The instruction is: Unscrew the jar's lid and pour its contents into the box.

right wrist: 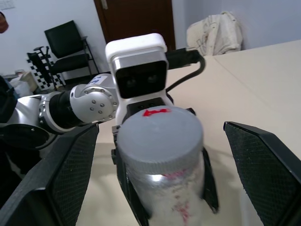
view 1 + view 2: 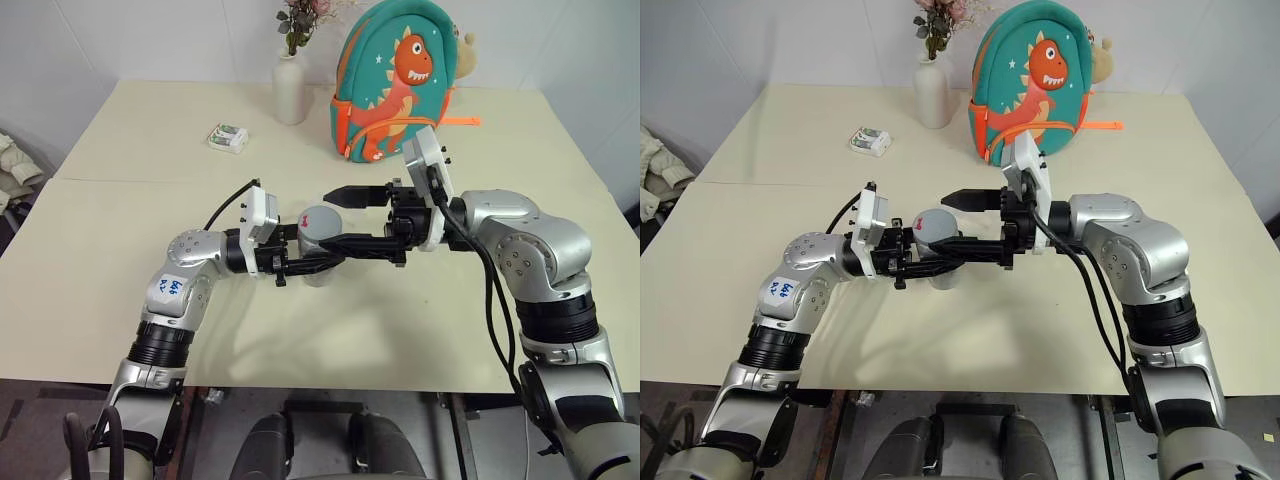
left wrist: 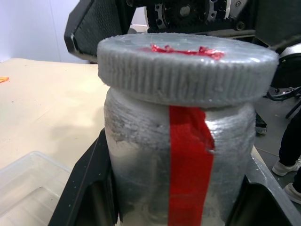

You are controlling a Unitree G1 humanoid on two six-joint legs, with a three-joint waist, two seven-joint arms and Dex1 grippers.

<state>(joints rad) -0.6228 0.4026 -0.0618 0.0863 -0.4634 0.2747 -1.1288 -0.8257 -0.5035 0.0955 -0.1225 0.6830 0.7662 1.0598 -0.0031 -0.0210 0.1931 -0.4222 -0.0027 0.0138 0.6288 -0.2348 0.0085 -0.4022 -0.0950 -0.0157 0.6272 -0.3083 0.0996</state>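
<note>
My left gripper (image 2: 308, 262) is shut on the jar (image 3: 174, 155), a small clear jar with a red tape strip down its side, and holds it upright above the table. The grey ribbed lid (image 2: 322, 220) with a red mark sits on the jar. My right gripper (image 1: 164, 169) reaches in from the right and is open, with one black finger (image 2: 350, 194) behind the lid and the other in front, neither touching it. The jar's wall looks frosted, so I cannot make out the contents. A corner of the clear box (image 3: 28, 183) lies on the table below the jar.
A white vase (image 2: 290, 90) with flowers, a teal dinosaur backpack (image 2: 390, 85) and a small white-and-green packet (image 2: 228, 138) stand at the back of the cream table (image 2: 120, 230). A person's legs (image 3: 289, 155) show beyond the table's edge.
</note>
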